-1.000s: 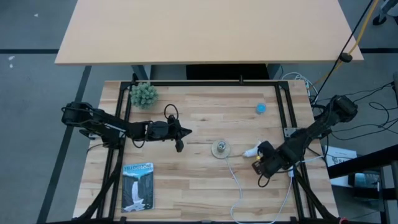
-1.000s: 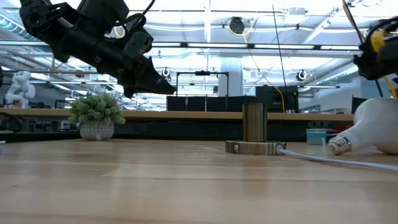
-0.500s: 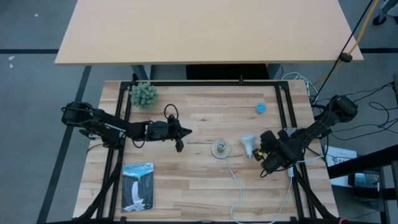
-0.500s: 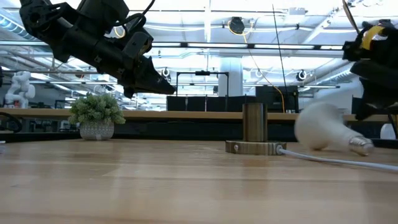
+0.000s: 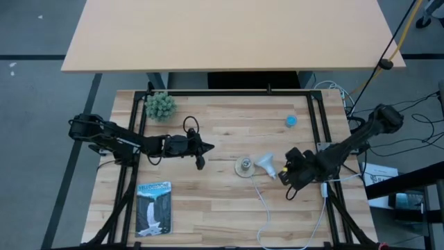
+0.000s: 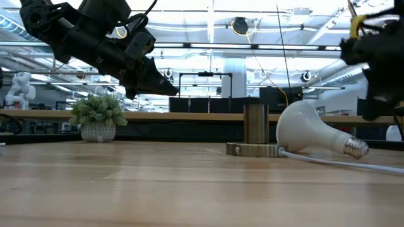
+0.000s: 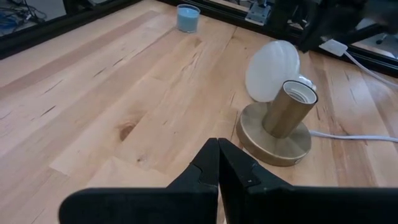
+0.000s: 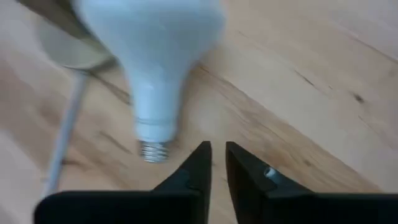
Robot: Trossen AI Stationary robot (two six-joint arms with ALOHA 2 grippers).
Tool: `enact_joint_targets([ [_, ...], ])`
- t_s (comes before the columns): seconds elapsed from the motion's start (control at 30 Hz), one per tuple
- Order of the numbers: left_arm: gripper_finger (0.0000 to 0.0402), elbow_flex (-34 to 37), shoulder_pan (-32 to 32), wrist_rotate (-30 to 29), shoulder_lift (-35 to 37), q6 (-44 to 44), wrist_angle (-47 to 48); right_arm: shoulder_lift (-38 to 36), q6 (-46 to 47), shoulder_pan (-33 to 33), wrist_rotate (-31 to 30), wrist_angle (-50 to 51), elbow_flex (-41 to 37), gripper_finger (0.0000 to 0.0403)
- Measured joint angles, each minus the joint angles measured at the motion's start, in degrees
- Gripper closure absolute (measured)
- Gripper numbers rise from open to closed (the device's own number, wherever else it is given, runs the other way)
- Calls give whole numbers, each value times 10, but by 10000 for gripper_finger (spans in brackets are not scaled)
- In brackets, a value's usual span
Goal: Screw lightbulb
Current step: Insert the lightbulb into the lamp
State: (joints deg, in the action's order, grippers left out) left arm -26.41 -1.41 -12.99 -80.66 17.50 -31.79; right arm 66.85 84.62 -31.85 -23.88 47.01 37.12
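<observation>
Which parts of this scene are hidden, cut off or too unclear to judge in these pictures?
- Bulb: dome cut by the right wrist view's edge and blurred.
- Socket: in the right wrist view, mostly behind the bulb; whether the dome touches it is unclear.
- Right tool: in the low view, only a dark blur at the edge.
- Booklet: print too small, high view.
- Cord: runs off the high view's edge.

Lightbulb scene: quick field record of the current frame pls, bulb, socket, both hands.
lightbulb: lying on its side on the table, dome next to the socket, screw end toward the right hand
socket: upright on its round base, empty, white cord trailing off
right hand: just behind the bulb's screw end, fingers slightly apart, holding nothing
left hand: shut, empty, raised above the table left of the socket
task state: bulb not in socket
</observation>
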Motion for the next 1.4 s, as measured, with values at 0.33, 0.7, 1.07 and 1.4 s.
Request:
enact_joint_targets([
  [0.33,401,0,0,0,0,1,0,-13,-18,33,3,-41,33,241],
  [0.7,401,0,0,0,0,1,-4,140,-153,93,18,-162,33,141],
  [1.07,401,0,0,-1,0,0,-4,187,-270,181,66,-184,33,267],
  [1.4,401,0,0,-4,0,-2,0,109,-308,193,104,-127,56,269],
])
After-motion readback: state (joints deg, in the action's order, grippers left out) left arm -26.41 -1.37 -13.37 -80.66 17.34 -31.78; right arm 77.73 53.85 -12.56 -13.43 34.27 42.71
